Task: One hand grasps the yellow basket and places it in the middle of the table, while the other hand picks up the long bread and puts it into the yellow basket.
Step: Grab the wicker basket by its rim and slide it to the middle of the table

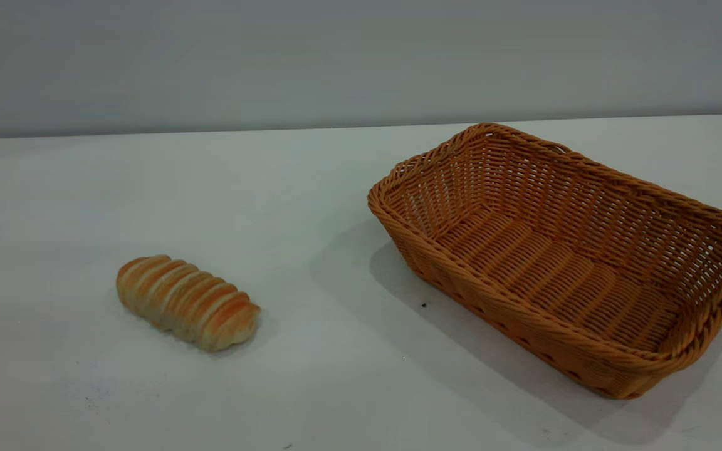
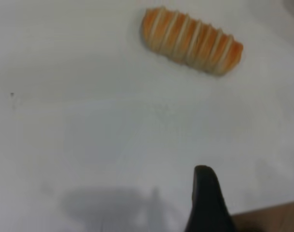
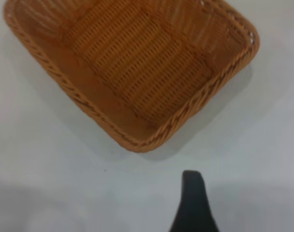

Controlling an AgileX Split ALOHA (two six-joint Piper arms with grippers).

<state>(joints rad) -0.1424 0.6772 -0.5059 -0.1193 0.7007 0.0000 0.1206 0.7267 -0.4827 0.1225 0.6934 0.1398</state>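
Note:
The long bread [image 1: 187, 301] lies on the white table [image 1: 311, 376] at the front left, golden-orange with pale ridges. The yellow basket [image 1: 687, 207] stands empty at the right of the table, its far end running off the view's right edge. Neither arm shows in the exterior view. In the left wrist view a black part of my left gripper [image 2: 207, 203] hangs above bare table, well apart from the bread [image 2: 192, 40]. In the right wrist view a black part of my right gripper [image 3: 193, 205] hangs over the table a little off the basket's rim [image 3: 137, 144].
A grey wall [image 1: 336, 62] runs behind the table's far edge. A small dark speck [image 1: 423, 305] lies on the table by the basket's front side. A brown surface [image 2: 272, 217] shows past the table's edge in the left wrist view.

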